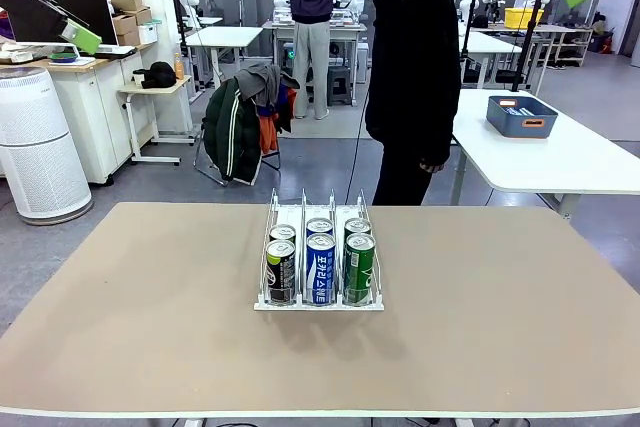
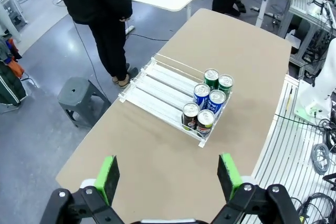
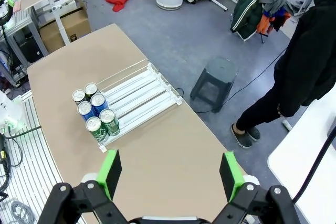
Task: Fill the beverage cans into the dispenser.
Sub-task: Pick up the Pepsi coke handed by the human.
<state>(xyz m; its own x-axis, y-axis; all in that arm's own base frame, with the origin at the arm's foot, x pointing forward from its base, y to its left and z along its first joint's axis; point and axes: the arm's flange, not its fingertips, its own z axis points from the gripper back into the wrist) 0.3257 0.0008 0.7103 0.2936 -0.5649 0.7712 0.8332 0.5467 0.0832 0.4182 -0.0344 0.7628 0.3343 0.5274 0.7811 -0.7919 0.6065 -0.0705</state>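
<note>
cans (image 1: 320, 265): six standing upright at dispenser's (image 2: 157, 88) robot-side end, two per lane
left gripper (image 2: 170, 178): hanging wide open, empty, high up, well left of dispenser
right gripper (image 3: 170, 176): likewise gaping empty; neither looking nearer

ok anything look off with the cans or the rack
Nothing stands out. All six beverage cans stand upright in the dispenser, two per lane: black, blue-and-white, green. Nothing is spilled on the table.

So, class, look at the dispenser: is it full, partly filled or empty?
Partly filled. Six beverage cans stand upright, two per lane, at one end of the dispenser; the rest of each lane is bare.
</note>
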